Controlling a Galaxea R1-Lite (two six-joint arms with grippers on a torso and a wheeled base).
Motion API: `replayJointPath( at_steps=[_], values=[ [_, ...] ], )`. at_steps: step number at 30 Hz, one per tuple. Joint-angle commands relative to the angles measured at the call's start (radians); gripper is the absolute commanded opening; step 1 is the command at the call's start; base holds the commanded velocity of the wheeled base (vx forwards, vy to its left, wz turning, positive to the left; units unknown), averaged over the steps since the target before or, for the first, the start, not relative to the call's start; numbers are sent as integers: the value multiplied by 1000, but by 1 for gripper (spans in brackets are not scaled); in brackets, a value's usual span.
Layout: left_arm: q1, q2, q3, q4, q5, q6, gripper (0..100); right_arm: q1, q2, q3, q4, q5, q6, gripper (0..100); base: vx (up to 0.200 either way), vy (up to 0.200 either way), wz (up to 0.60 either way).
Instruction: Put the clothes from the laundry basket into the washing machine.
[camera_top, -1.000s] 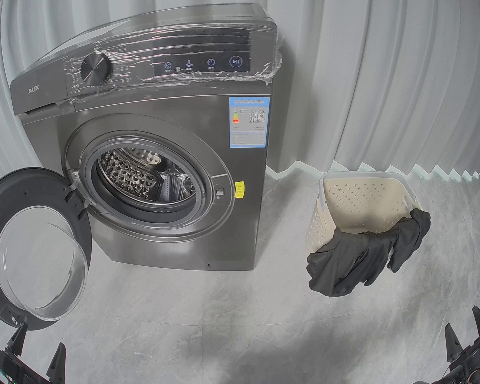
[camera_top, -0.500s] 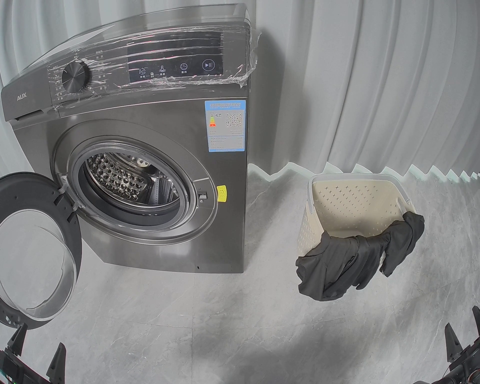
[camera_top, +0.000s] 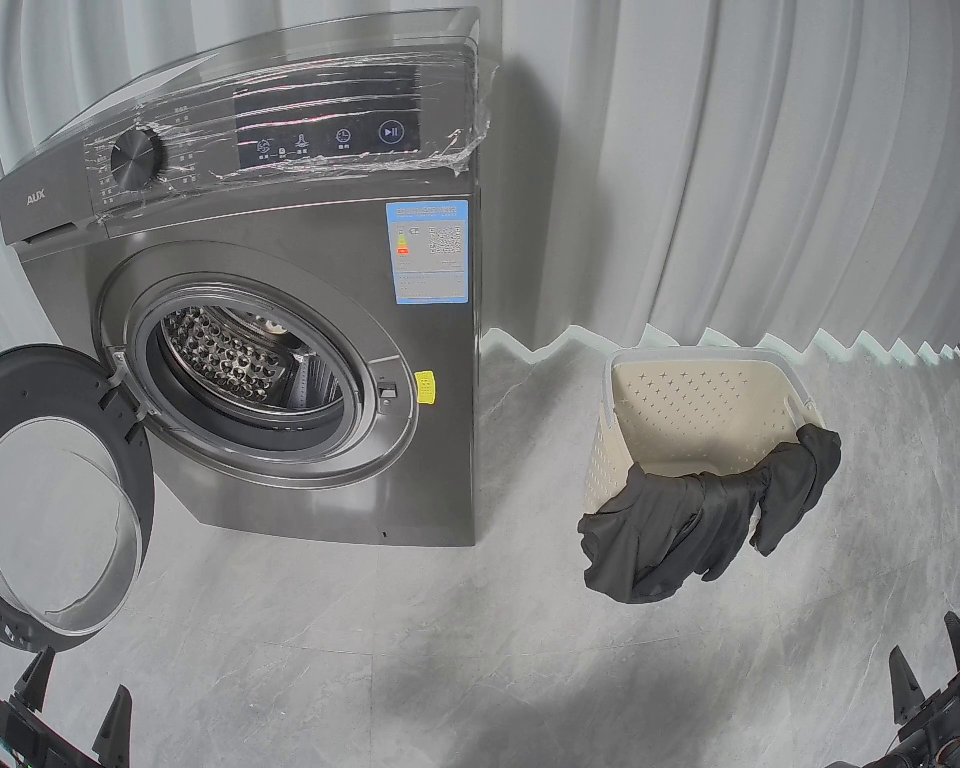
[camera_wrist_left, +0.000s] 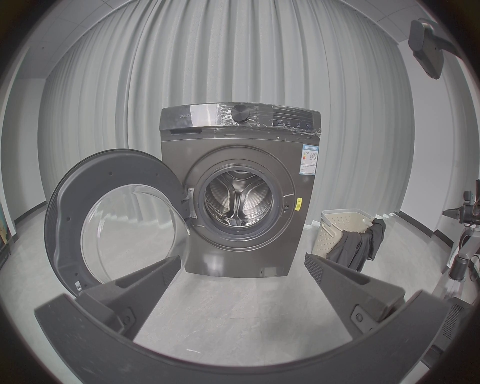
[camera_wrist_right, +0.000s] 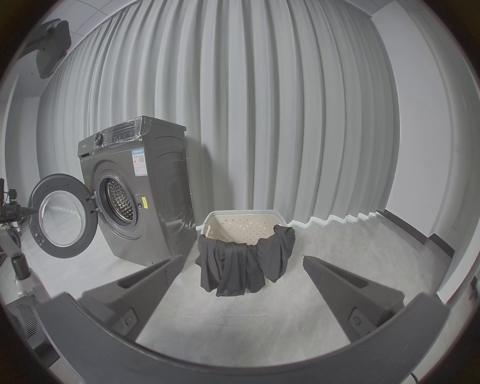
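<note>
**A:** How do the grippers stand?

**B:** The left gripper (camera_wrist_left: 240, 260) has its two fingers (camera_wrist_left: 350, 290) spread wide. Nothing is between them and nothing touches them. It hangs low over the grey floor (camera_top: 450, 650), facing the washing machine (camera_top: 300, 200), well apart from it.

**A:** And the other one?

**B:** The right gripper (camera_wrist_right: 240, 260) is just as wide open and just as empty. It is low on the robot's right and faces the laundry basket (camera_top: 700, 400), with bare floor between the two.

**A:** Where are the clothes?

**B:** A dark garment (camera_top: 670, 530) is draped over the near rim of the basket. One end lies over the rim's right corner, and most of the cloth hangs down the outside of the front wall. I cannot tell whether its lower edge touches the floor. Neither gripper is near it.

**A:** And the basket itself?

**B:** It is cream with perforated walls and a pale rim. It stands on the floor to the right of the machine, apart from it, in front of a pale pleated curtain (camera_top: 750, 150).

**A:** Is the machine ready?

**B:** Its round door (camera_top: 60, 380) is swung fully open towards the robot's left. The steel drum (camera_top: 230, 350) shows through the opening. Clear plastic film (camera_top: 330, 150) covers the control panel on top.
</note>
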Motion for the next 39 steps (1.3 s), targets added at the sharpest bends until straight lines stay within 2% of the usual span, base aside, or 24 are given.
replayJointPath(
  at_steps=[1, 27, 39],
  values=[
    [0, -18, 16, 0, 0, 0, 100, 2, -15, 15, 0, 0, 0, 100, 0, -200, 0],
    [0, -18, 16, 0, 0, -5, 100, 2, -15, 16, 0, 0, 0, 100, 0, -200, 0],
    [0, -18, 16, 0, 0, -5, 100, 2, -15, 15, 0, 0, 0, 100, 0, 0, 0]
  ],
)
